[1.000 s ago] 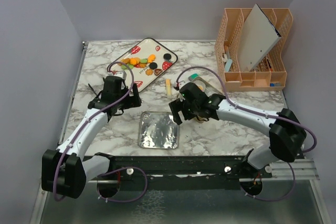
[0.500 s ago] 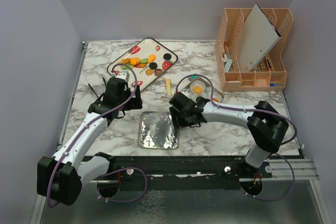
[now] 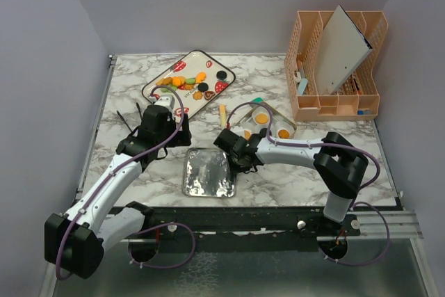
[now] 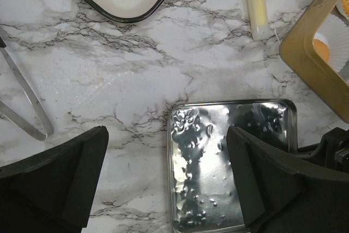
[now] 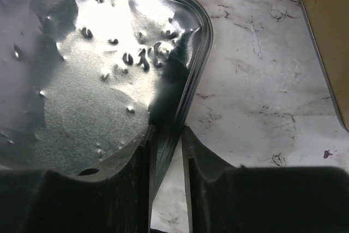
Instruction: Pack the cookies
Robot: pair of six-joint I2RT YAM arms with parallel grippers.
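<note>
Several small round cookies [image 3: 188,81] in orange, black and green lie on the strawberry-print tray [image 3: 195,59] at the back. Three orange ones [image 3: 261,119] sit in white paper cups inside a brown box [image 3: 290,127]. A silver tin tray [image 3: 207,172] lies at the centre front. My right gripper [image 3: 233,154] is low at its right rim. In the right wrist view the right gripper [image 5: 166,129] pinches the tin's wall [image 5: 193,80], one finger inside and one outside. My left gripper [image 3: 169,140] hovers wide open and empty, and in the left wrist view the left gripper [image 4: 166,132] stands over the tin's [image 4: 234,151] left edge.
A pale yellow tube [image 3: 222,115] lies between the two trays. Metal tongs [image 4: 22,96] rest on the marble at the left. A peach desk organiser [image 3: 337,67] with a grey board stands at the back right. The brown box [image 4: 311,64] lies right of the tin.
My right gripper dropped from beside the brown box to the tin's right rim and closed on it. The left arm rose a little, still open.
</note>
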